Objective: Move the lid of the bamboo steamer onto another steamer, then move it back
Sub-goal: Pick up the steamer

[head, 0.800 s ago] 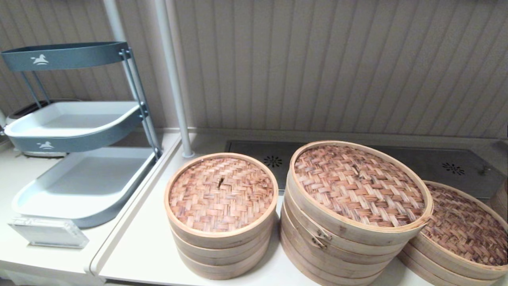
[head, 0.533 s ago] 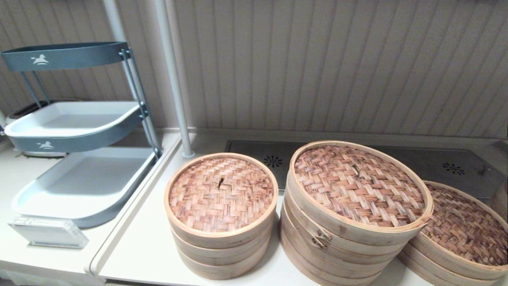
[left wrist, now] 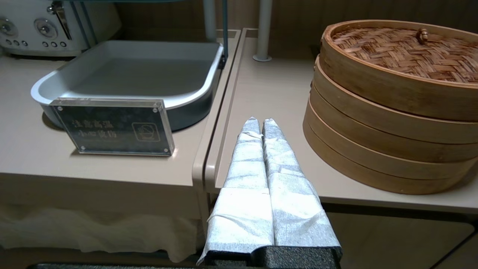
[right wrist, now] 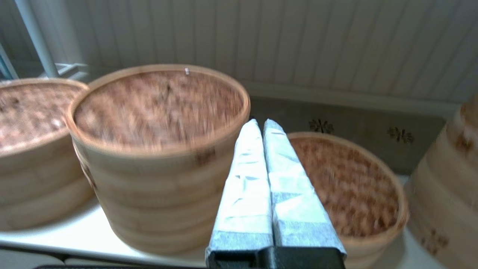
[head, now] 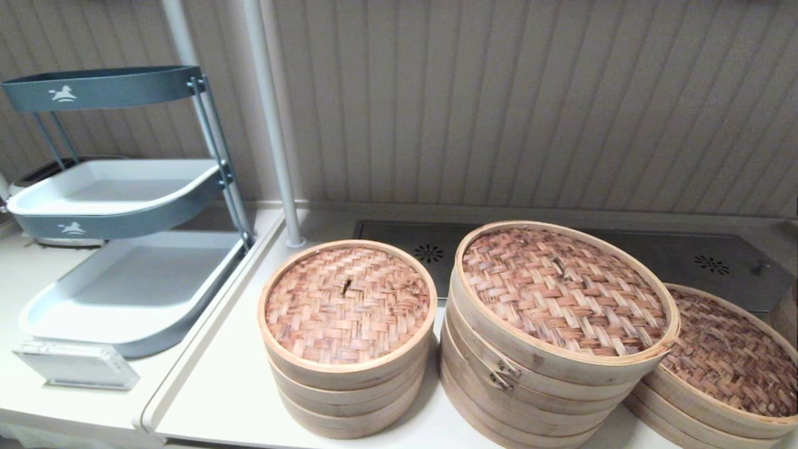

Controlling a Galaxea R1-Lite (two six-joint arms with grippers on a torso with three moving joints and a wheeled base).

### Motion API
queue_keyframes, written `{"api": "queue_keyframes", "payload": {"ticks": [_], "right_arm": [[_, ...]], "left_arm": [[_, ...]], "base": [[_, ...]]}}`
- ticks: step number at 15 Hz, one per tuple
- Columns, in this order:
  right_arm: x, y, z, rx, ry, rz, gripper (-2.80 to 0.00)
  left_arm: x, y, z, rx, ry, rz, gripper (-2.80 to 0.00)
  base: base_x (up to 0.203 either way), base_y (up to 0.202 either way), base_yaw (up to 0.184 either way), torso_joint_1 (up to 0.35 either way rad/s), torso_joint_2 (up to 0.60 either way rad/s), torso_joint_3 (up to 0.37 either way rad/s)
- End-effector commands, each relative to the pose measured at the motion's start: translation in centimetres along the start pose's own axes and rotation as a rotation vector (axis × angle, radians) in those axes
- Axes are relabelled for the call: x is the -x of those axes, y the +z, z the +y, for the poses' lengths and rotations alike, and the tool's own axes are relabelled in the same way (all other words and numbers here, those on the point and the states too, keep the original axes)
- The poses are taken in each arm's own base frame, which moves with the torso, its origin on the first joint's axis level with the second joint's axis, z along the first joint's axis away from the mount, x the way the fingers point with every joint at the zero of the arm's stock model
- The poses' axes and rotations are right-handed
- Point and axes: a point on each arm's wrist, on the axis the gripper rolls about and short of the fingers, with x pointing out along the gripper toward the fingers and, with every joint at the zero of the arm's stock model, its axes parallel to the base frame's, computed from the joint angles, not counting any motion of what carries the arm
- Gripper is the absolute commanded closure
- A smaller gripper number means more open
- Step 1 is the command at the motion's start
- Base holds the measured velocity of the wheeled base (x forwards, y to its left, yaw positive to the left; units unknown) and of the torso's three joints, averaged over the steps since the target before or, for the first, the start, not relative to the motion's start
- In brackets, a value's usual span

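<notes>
The bamboo steamer lid point(head: 564, 290) has a light reddish-tan woven top and a tall pale rim. It sits on the tall wide stack with a metal clasp point(head: 502, 371), in the middle of the counter. To its right stands the low wide steamer point(head: 729, 358) with a darker brown top. Neither gripper shows in the head view. In the right wrist view my right gripper point(right wrist: 260, 122) is shut and empty. It hovers in front of the gap between the lid point(right wrist: 158, 106) and the low steamer point(right wrist: 347, 183). My left gripper point(left wrist: 260, 121) is shut and empty over the counter's front edge.
A narrower three-tier stack point(head: 346, 304) stands left of the tall one. A grey tiered rack point(head: 124, 187) with trays and a small acrylic sign point(left wrist: 112, 127) fill the left counter. A metal drain plate point(head: 686, 262) lies behind. Another bamboo stack point(right wrist: 448, 179) stands at the far right.
</notes>
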Motion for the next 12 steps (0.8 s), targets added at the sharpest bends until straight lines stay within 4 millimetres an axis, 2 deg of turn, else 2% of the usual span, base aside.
{"api": "queue_keyframes", "payload": {"ticks": [1, 4, 6, 9, 12], "right_arm": [[-4.7, 4.2, -0.3, -0.003, 0.014, 0.080, 0.00], [-10.8, 8.0, -0.2, -0.014, 0.081, 0.157, 0.00], [-14.1, 9.4, 0.4, -0.041, 0.163, 0.214, 0.00], [-19.9, 8.7, 3.0, -0.122, 0.287, 0.377, 0.00], [-23.5, 7.1, 5.6, -0.177, 0.277, 0.571, 0.00]], "left_arm": [[-0.1, -0.7, 0.0, 0.000, -0.001, 0.022, 0.00], [-0.1, -0.7, 0.0, 0.000, -0.001, 0.022, 0.00], [-0.1, -0.7, 0.0, 0.000, 0.000, 0.022, 0.00], [-0.1, -0.7, 0.0, 0.000, 0.001, 0.022, 0.00], [-0.1, -0.7, 0.0, 0.000, -0.001, 0.024, 0.00]], "base": [[0.000, 0.000, 0.000, 0.000, 0.00, 0.000], [0.000, 0.000, 0.000, 0.000, 0.00, 0.000], [0.000, 0.000, 0.000, 0.000, 0.00, 0.000], [0.000, 0.000, 0.000, 0.000, 0.00, 0.000], [0.000, 0.000, 0.000, 0.000, 0.00, 0.000]]}}
